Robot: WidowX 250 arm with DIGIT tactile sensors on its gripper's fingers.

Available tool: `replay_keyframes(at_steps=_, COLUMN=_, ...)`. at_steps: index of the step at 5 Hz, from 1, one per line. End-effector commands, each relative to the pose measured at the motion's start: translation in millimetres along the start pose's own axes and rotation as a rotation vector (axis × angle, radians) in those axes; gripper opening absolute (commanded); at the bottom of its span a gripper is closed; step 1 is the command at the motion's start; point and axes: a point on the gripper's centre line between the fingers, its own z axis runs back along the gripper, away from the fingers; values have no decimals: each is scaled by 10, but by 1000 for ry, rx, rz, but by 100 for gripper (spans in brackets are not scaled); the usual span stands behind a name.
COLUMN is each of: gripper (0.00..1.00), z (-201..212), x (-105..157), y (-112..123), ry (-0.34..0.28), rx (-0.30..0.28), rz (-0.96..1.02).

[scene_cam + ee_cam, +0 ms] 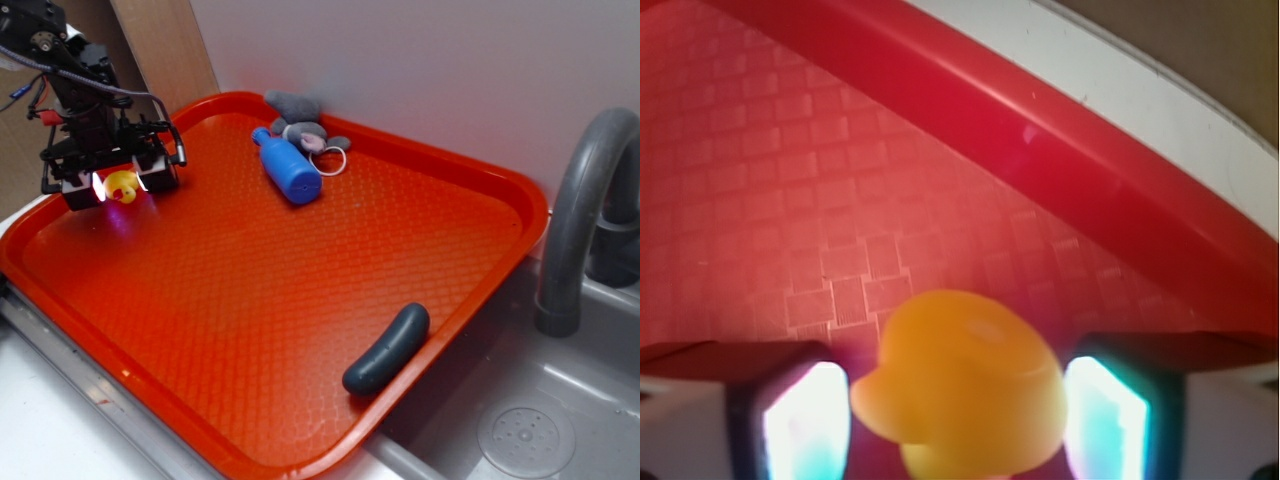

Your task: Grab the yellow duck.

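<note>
The tool is straddling the yellow duck near the left rim of the red tray, its pads flanking the duck; whether they are pressing is unclear. Risk: the rounded, soft body is likely to squirt out if closing off-centre.

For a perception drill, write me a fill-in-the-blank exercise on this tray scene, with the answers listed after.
1. The yellow duck sits between the two fingers of the ____.
2. The blue bottle lies on its ____.
3. Everything rests on a tray coloured ____.
4. The dark oblong object lies near the tray edge closest to the ____.

Missing words: gripper; side; red; sink
</note>
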Motion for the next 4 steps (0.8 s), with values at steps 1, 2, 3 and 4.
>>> replay_keyframes(at_steps=1, gripper=0, z=123, x=17, y=-47, ry=-20, rx=-17, rz=-170)
replay_keyframes(at_steps=2, gripper=0, z=506, x=84, y=-138, ry=142, rx=-258, rz=-383)
replay_keyframes(at_steps=3, gripper=0, z=929, x=1, y=-132, ry=101, rx=-381, rz=-620)
replay_keyframes(at_steps=4, gripper=0, z=1276, x=-169, y=-182, ry=78, rx=-438, rz=-867)
